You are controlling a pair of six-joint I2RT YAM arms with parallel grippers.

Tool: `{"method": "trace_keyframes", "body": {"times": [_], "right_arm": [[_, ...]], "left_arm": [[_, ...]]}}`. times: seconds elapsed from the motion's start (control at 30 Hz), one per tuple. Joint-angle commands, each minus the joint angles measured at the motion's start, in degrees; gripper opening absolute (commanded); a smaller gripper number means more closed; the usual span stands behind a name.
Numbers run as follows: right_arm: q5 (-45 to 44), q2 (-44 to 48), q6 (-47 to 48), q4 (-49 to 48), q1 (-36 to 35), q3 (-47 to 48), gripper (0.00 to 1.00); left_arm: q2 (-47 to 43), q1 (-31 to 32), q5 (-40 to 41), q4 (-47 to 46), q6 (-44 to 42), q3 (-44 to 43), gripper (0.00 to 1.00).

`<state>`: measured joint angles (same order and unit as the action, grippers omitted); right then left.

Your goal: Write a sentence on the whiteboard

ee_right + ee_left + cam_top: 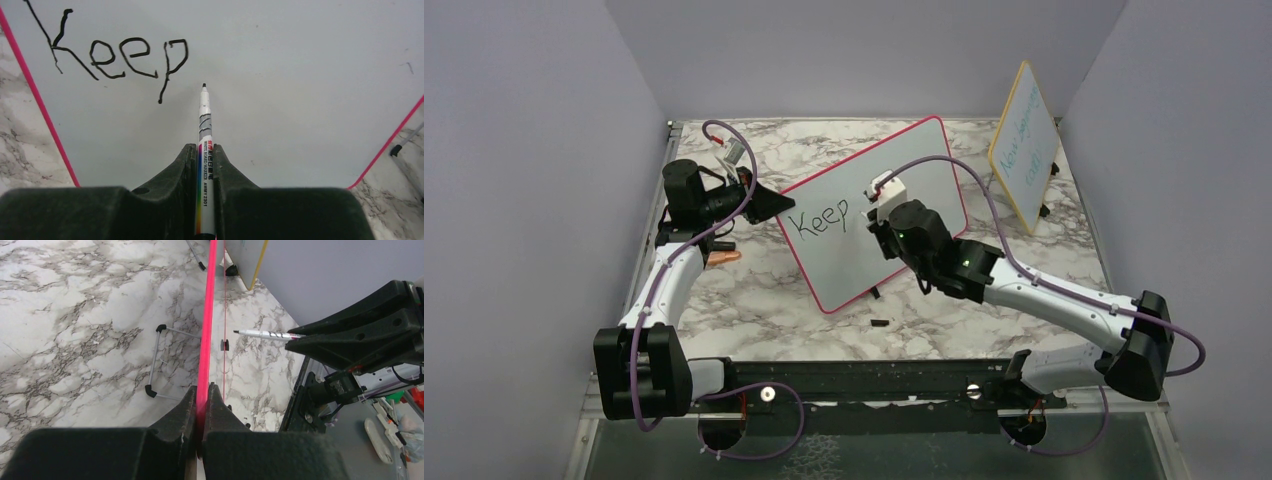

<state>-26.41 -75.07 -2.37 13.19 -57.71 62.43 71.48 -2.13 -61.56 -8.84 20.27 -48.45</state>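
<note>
Marbled surface (754, 290) carries the whiteboard (834, 260) at centre, propped on its feet, with a yellow-framed board (1022, 150) at 2 o'clock of it. I read the left claw (201, 390) as clamped on the pink frame at the board's 9 o'clock edge. The right claw (206, 150) is closed on the marker (205, 120), tip forward. The sentence (115, 57) reads only "Keep" so far, toward the board's 9 o'clock side. The tip sits at 3 o'clock of the "p", apparently just off the face.

Hazards, as I judge them:
- Excess tip pressure: the board is held at one edge only and could pivot or rock back.
- Too little pressure: broken strokes.
- Marker sliding in the claw: letters drift.
- Starting too near the "p": words merge.
</note>
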Motion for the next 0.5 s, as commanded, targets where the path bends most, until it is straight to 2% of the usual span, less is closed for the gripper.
{"method": "trace_keyframes", "body": {"times": [0.0,0.2,0.47], "right_arm": [[-2.3,3.2,1.7,-3.0,2.2,-1.6,0.00],[1.0,4.5,1.8,-5.3,5.3,-3.1,0.00],[1.6,3.4,4.2,-9.1,6.0,-4.3,0.00]], "left_arm": [[1.2,0.9,2.2,4.3,-5.0,0.2,0.00],[1.3,0.9,2.3,4.5,-5.2,0.1,0.00],[1.6,0.9,2.1,4.6,-5.2,0.1,0.00]]}}
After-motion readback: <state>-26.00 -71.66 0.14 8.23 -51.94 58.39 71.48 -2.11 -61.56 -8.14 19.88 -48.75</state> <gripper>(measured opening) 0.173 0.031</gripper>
